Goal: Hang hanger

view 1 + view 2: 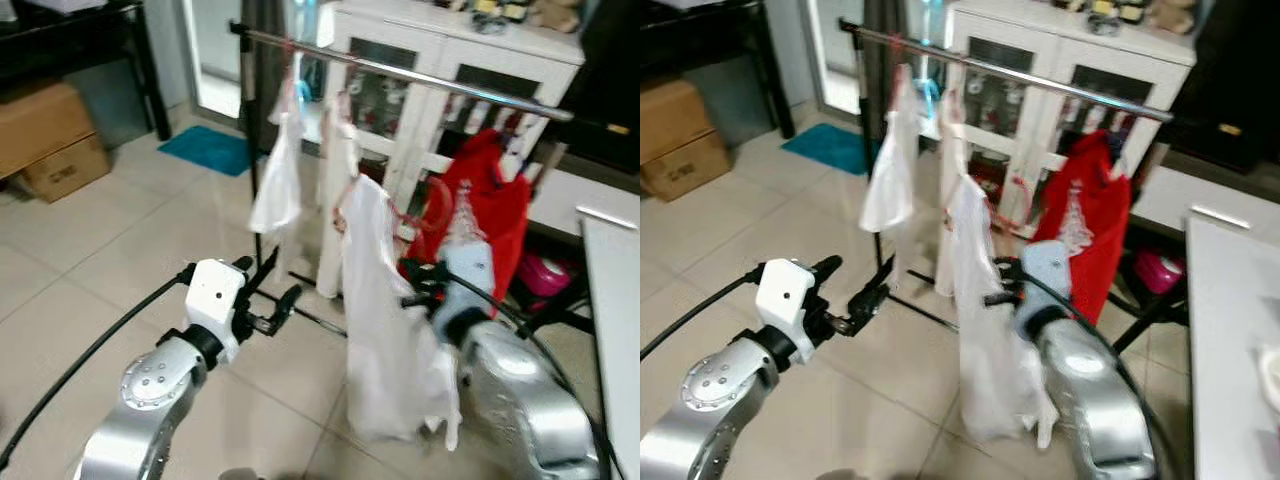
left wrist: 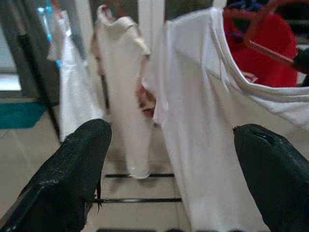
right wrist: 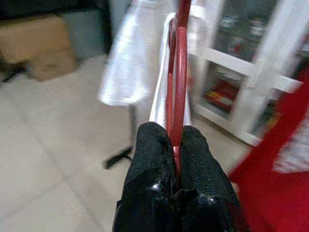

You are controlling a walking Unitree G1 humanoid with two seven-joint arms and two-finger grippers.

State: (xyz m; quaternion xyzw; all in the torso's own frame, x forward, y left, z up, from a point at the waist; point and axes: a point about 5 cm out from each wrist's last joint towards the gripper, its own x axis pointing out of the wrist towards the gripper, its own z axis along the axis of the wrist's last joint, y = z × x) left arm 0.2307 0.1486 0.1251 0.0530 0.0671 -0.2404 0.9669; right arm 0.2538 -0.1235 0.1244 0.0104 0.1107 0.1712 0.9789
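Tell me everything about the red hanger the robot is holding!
The red hanger is thin and looks like plastic. The right gripper pinches it between its two black fingers, shut tight on it. A long white shirt hangs from it, drooping toward the tiled floor. It sits below the silver rail, not yet hooked on, close to the other white clothes and the red garment. Its hook is hard to make out.
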